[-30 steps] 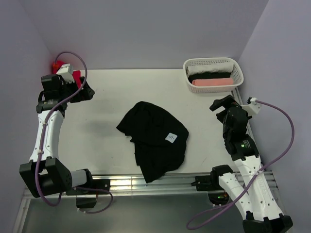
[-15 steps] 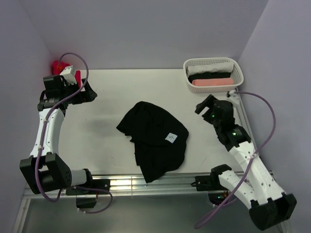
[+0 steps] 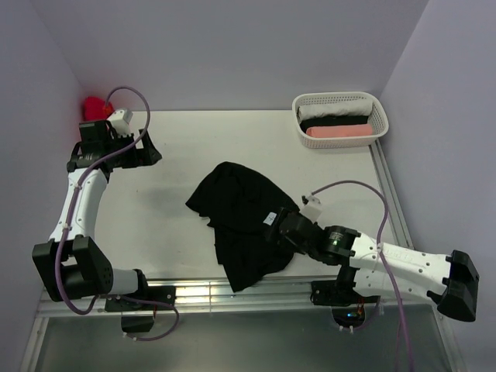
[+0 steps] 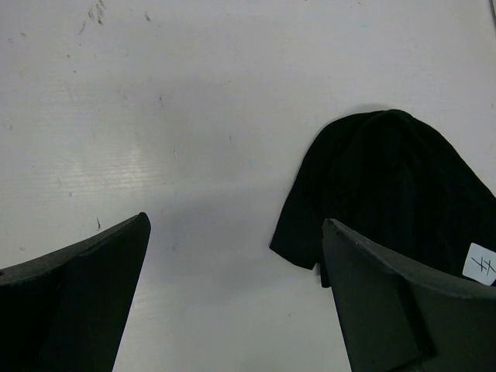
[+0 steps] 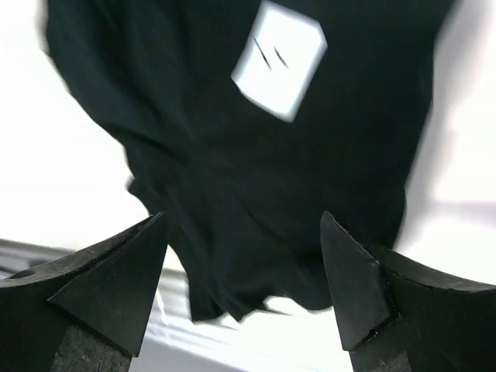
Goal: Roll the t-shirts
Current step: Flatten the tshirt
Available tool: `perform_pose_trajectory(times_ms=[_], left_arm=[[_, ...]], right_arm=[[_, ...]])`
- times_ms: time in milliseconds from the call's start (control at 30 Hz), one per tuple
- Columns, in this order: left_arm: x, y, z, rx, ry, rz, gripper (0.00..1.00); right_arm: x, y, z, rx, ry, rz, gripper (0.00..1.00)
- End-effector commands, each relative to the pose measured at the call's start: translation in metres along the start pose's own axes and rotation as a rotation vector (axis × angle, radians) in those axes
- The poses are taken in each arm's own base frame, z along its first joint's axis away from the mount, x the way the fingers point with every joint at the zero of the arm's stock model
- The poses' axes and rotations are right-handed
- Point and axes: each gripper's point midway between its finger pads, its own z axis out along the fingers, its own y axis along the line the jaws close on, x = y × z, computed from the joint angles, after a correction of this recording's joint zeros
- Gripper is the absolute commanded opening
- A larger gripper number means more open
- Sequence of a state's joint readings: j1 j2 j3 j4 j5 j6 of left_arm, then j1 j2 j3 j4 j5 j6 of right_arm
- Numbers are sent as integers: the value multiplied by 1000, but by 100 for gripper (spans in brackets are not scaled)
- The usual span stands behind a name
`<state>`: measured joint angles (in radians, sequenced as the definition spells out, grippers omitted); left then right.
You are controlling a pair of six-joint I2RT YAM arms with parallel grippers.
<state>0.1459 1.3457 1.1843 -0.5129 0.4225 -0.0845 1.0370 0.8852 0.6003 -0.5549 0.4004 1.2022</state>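
blurring in the right wrist view, the black t-shirt (image 3: 236,213) lies crumpled mid-table (image 3: 167,225), long axis running from the far side to the near edge. the right gripper (image 3: 283,232), jaws spread, hides its right edge beside the white tag (image 5: 279,60). the left gripper (image 3: 147,147) stands spread, empty, well apart.

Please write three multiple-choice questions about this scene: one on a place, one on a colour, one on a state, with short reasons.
1. Where on the table is the basket? A) far right corner B) centre C) near left edge
2. What colour is the loose t-shirt? A) pink B) black C) white
3. How is the right pincer? A) shut on the basket B) shut on the t-shirt C) open over the t-shirt

1 A: it stands at the back right. 2 B: black cloth with a white tag. 3 C: its jaws stand wide apart.
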Motion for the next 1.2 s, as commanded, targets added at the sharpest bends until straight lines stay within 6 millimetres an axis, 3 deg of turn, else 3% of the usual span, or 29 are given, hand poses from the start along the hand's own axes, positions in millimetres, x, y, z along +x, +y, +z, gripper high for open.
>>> perform_pose_trajectory(times_ms=[0, 133, 233, 433, 700, 767, 833, 867, 933, 967, 1033, 1067, 1100, 1167], left_arm=[[-11, -9, -2, 29, -14, 47, 99], [-8, -12, -1, 37, -6, 49, 99], [-6, -14, 0, 41, 0, 52, 99], [-2, -14, 0, 41, 11, 60, 99], [0, -15, 1, 43, 20, 68, 99], [2, -14, 1, 38, 20, 66, 99], [5, -14, 4, 44, 28, 64, 99], [6, -15, 4, 46, 34, 64, 99], [10, -15, 8, 55, 53, 67, 99], [13, -16, 9, 62, 63, 68, 98], [18, -19, 13, 86, 89, 69, 95], [27, -19, 16, 100, 127, 95, 92], [33, -25, 18, 128, 149, 122, 88], [46, -33, 23, 173, 207, 148, 84]], right_arm=[[18, -18, -4, 65, 3, 132, 85], [52, -25, -12, 100, 87, 129, 85], [65, -39, -9, 156, 115, 135, 86], [90, -47, 5, 106, 160, 270, 85], [84, -47, 17, 90, 95, 367, 79], [82, -48, 21, 100, 74, 382, 70], [77, -53, 21, 124, 45, 387, 60], [69, -54, 21, 127, 4, 398, 46], [53, -55, 15, 123, -47, 411, 32], [42, -55, 13, 110, -82, 407, 15], [16, -49, 7, 56, -134, 466, 1], [7, -47, 5, 30, -147, 411, 0], [-12, -31, -3, -46, -169, 446, 0], [-47, -31, -9, -51, -255, 427, 0]])
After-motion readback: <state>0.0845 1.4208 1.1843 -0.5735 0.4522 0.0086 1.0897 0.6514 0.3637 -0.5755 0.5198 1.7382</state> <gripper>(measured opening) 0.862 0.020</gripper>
